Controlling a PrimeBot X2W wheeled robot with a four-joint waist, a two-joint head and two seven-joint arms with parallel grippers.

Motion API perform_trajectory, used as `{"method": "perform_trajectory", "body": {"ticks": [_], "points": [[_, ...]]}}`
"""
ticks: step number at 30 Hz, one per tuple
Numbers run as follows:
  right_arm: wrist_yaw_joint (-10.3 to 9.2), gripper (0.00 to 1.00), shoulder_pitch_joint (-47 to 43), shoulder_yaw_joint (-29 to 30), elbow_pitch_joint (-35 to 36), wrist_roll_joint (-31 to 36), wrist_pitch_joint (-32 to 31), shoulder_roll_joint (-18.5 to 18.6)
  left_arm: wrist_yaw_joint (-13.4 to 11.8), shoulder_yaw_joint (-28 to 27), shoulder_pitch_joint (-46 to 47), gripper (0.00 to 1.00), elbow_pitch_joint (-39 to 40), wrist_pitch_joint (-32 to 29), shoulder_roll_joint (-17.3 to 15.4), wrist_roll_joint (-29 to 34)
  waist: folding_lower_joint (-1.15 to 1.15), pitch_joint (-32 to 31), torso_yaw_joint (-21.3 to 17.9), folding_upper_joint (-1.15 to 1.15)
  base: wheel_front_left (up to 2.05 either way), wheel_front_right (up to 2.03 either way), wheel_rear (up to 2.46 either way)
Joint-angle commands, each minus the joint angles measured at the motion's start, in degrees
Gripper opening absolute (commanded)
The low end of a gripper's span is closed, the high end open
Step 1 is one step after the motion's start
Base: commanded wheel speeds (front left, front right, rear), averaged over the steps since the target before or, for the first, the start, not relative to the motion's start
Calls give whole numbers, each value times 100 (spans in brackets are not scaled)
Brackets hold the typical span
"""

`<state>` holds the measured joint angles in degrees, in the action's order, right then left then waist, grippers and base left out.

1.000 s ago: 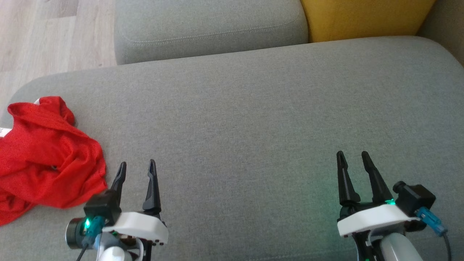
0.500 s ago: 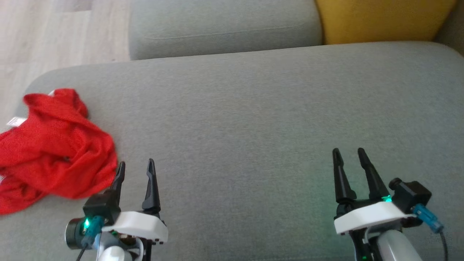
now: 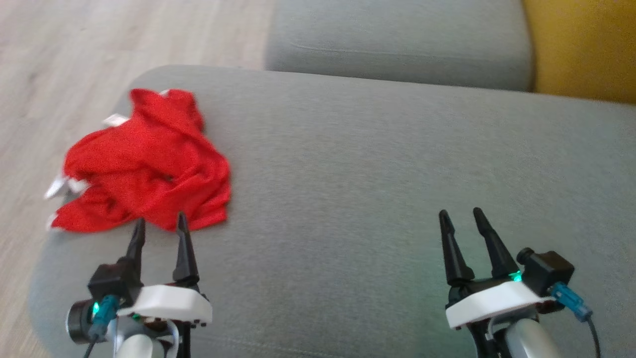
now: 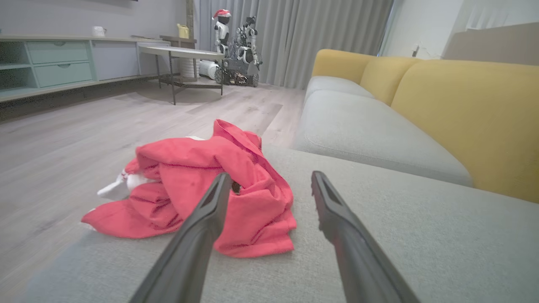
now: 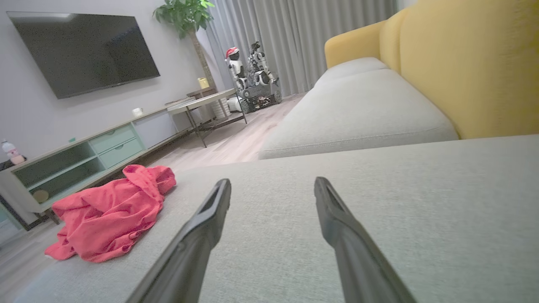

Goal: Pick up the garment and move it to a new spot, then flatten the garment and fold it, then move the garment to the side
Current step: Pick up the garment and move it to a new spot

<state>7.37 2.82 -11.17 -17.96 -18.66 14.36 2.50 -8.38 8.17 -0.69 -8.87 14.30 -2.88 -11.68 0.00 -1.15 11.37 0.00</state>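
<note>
Crumpled red garment [image 3: 149, 159] with white trim, heaped just ahead of left hand [image 3: 161, 219], fingers spread wide, right hand [image 3: 459, 213] equally wide, empty, well apart

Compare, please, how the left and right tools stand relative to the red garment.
The left tool points at the red garment, its tips by the near edge; the right tool hovers over bare grey cushion, well apart from it. Both are open and empty.
</note>
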Motion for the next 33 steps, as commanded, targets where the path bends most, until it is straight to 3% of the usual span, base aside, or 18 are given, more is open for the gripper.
{"method": "perform_trajectory", "body": {"ticks": [1,7,17,27,33], "points": [[12,100,127,-199,148,-2,63,38,25,-265,166,100,261,70,0,28,0,-72,357,0,0,0,0],[12,100,86,-318,105,-60,63,38,103,-380,92,100,250,70,0,58,0,-126,764,0,0,0,0],[12,100,40,-537,87,-128,63,38,127,-517,-10,100,229,70,0,67,0,-57,1026,0,0,0,0],[12,100,153,-553,86,-98,63,38,99,-716,131,100,166,70,0,-61,0,160,846,0,0,0,0],[12,100,282,-336,139,64,63,38,369,-956,666,100,-112,70,-83,-8,0,490,547,0,0,0,0]]}}
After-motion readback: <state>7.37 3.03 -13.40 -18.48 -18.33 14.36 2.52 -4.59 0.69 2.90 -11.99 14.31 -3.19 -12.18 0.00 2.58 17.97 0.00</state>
